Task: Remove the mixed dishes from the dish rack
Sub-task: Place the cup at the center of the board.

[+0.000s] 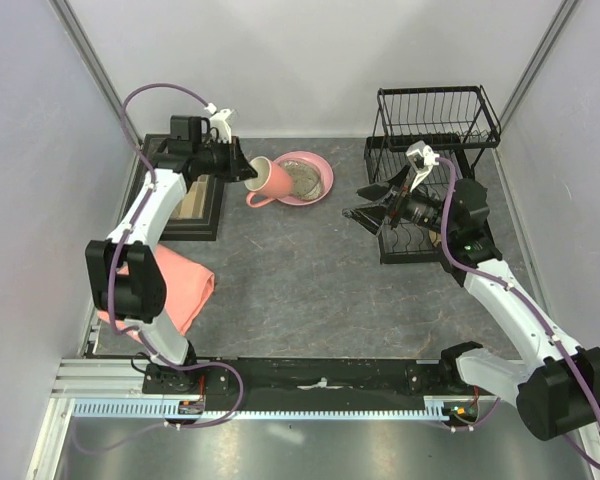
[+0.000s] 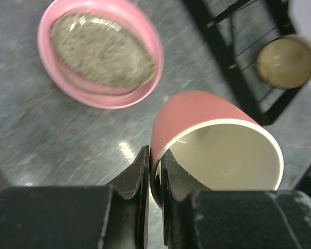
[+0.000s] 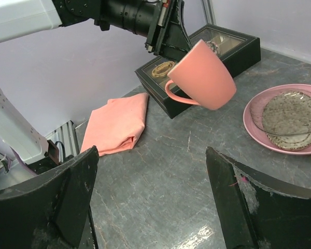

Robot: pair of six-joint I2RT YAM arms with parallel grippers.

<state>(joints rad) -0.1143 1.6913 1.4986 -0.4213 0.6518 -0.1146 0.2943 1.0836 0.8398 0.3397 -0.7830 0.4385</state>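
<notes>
at the pink plate's [image 1: 326,180] 9 o'clock the mug [image 1: 272,180] hangs tilted, base toward 4 o'clock, rim pinched by the left gripper [image 1: 244,171]; right gripper [image 1: 362,203] gapes empty beside the dish rack [image 1: 438,120].

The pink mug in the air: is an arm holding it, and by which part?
Yes. The left gripper pinches the salmon-pink mug by its rim, one finger inside, one outside. The right gripper is open, holding nothing.
</notes>
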